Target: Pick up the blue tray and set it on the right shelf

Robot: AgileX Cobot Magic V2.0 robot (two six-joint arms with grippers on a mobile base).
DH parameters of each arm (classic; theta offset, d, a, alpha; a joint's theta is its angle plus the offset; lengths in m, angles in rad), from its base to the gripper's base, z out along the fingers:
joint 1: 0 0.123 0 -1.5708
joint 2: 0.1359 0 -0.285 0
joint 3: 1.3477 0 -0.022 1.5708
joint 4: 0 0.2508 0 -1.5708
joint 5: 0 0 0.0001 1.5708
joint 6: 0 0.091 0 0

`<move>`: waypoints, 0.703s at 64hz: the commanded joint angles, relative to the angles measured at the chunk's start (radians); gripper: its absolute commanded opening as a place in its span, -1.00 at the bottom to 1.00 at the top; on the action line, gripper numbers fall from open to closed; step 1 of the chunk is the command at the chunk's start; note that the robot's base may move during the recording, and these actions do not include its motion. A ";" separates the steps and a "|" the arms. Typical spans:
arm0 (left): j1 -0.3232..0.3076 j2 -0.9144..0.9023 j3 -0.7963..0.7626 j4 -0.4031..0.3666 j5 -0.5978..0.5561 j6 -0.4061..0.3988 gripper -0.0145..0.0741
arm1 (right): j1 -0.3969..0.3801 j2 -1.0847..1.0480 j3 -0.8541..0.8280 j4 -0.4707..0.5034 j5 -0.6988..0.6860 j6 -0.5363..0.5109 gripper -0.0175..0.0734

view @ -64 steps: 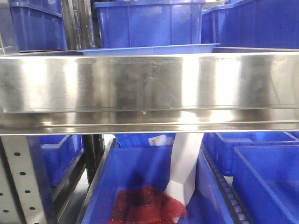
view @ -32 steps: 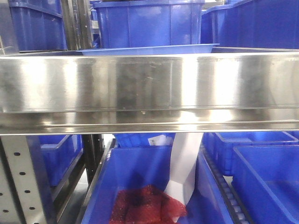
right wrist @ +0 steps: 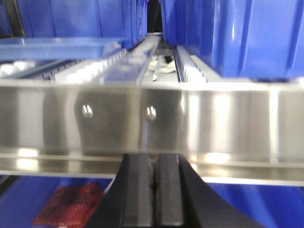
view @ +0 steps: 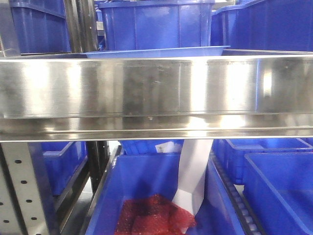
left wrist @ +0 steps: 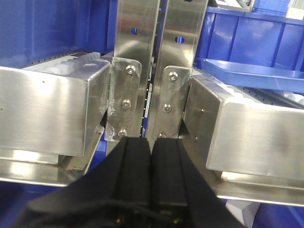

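The tray (view: 156, 52) is sitting up on the shelf (view: 156, 93), just behind the big shiny front lip, so from the front view you only catch its pale-blue rim poking over the steel. Right behind it is a deep bin (view: 156, 23), with more of those bins on both sides. Left wrist view shows the tray (left wrist: 251, 71) off to the right, resting on the shelf's white rollers, next to 2 bolted steel uprights (left wrist: 159, 57). Left gripper (left wrist: 151, 142) has its 2 black fingers pressed together with nothing between them, hanging in front of those uprights and well apart from the tray. Right gripper (right wrist: 155, 164) is the same deal, fingers closed flat against each other and empty, moving just below the shelf lip (right wrist: 152, 123); the tray (right wrist: 57, 47) shows blurry at upper left there. Down below, a lower bin (view: 146, 191) has a red mesh bag (view: 154, 215) and a white strip (view: 193, 171) hanging into it.
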 commanded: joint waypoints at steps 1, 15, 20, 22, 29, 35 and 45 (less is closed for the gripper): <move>-0.005 -0.012 0.030 0.000 -0.082 -0.005 -0.78 | -0.006 -0.023 -0.015 0.005 -0.130 -0.014 -0.49; -0.005 -0.012 0.030 0.000 -0.082 -0.005 -0.78 | -0.007 -0.023 -0.015 0.005 -0.134 -0.014 -0.49; -0.005 -0.012 0.030 0.000 -0.082 -0.005 -0.78 | -0.015 -0.023 -0.015 0.005 -0.132 -0.014 -0.49; -0.005 -0.012 0.030 0.000 -0.082 -0.005 -0.78 | -0.019 -0.023 -0.015 0.005 -0.130 -0.014 -0.49; -0.005 -0.012 0.030 0.000 -0.082 -0.005 -0.78 | -0.027 -0.023 -0.015 0.005 -0.130 -0.014 -0.49; -0.005 -0.012 0.030 0.000 -0.082 -0.005 -0.78 | -0.035 -0.023 -0.015 0.005 -0.130 -0.014 -0.49; -0.005 -0.012 0.030 0.000 -0.082 -0.005 -0.78 | -0.035 -0.023 -0.015 0.005 -0.130 -0.014 -0.49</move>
